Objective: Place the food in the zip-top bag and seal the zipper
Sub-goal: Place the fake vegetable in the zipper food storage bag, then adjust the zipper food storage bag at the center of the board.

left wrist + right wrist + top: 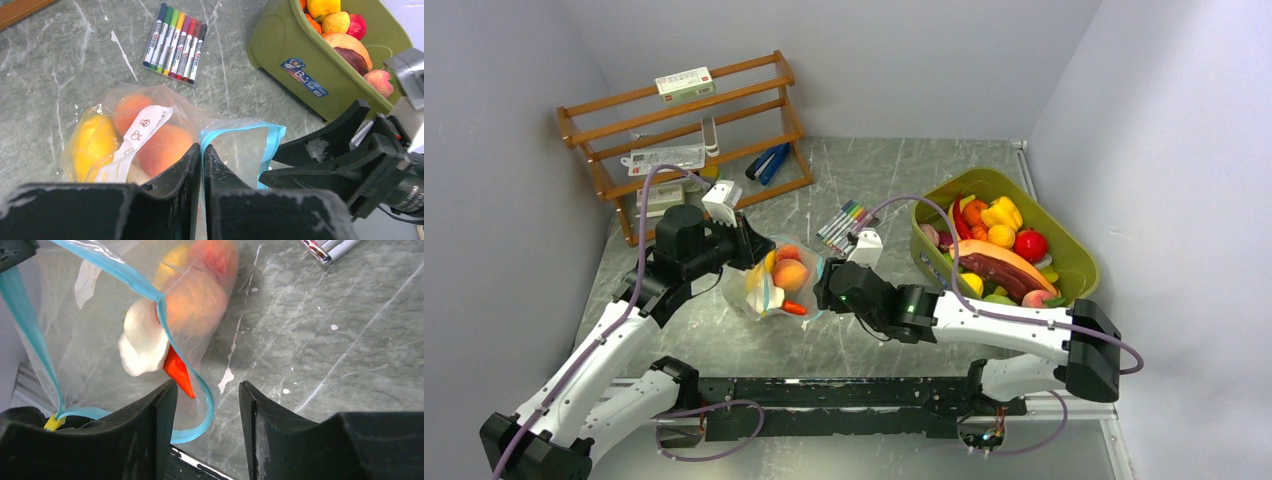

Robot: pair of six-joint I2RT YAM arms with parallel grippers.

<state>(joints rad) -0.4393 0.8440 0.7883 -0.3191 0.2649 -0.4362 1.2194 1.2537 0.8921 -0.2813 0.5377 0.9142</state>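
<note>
Marble table (904, 170); bag (769, 295) holds food (790, 273); left gripper (201, 148) pinches zipper (273, 145); right gripper (207, 386) gapes.

We log bare table (904, 180) behind the bag (774, 290). To its right markers (846, 222) and tub (277, 40) stand close; the rack (734, 95) blocks back-left.

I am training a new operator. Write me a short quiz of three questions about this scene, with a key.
1. True or false: the left pincer is shut on the zip-top bag.
2. Where do the marker pens lie? A) in the olive-green tub; B) on the table, between bag and tub; C) in the bag.
3. Fill in: the zipper is ____ (sealed/unsealed); a toy carrot shows at the mouth.
Key: 1 true; 2 B; 3 unsealed.
</note>
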